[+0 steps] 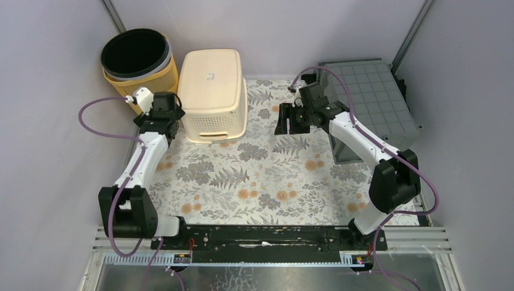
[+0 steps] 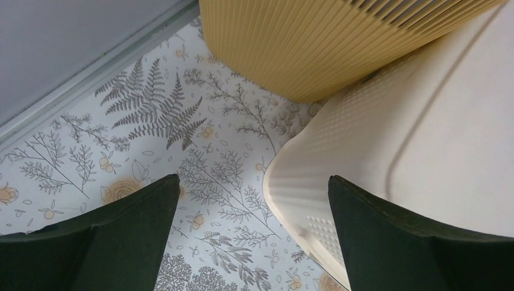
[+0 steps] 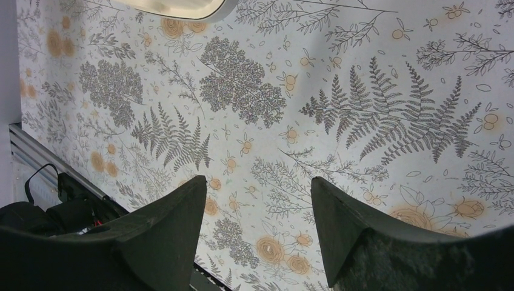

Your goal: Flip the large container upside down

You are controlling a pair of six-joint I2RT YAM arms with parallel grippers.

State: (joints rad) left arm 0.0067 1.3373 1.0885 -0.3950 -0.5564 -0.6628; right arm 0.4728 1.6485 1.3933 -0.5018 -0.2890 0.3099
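Top view: large grey container (image 1: 370, 91) sits at 2 o'clock on the floral surface (image 1: 267, 176), gridded base facing up and tilted. Its far and right edges are close against the right wall and its near-left corner lies under my right forearm. Cream basket (image 1: 212, 91) stands at 11 o'clock, base up and wider rim down on the surface. Just beside it at 10 o'clock, in the far-left corner, is a yellow ribbed bin (image 1: 142, 76), mouth up with a dark rim. My left gripper (image 1: 159, 121) hangs at the basket's left edge. In the left wrist view, the fingers (image 2: 121, 230) are spread wide with nothing between them but printed surface and the basket's rounded corner. The right one is near the basket's rounded corner (image 2: 424, 121); contact cannot be judged. The bin wall (image 2: 291, 42) closes off 12 o'clock. My right gripper (image 1: 290, 121) hovers between basket and grey container, apart from both. Its fingers (image 3: 363, 230) are parted and empty, with only fern print below. Open room: the broad middle strip from 12 to 6 o'clock, down to the base rail.
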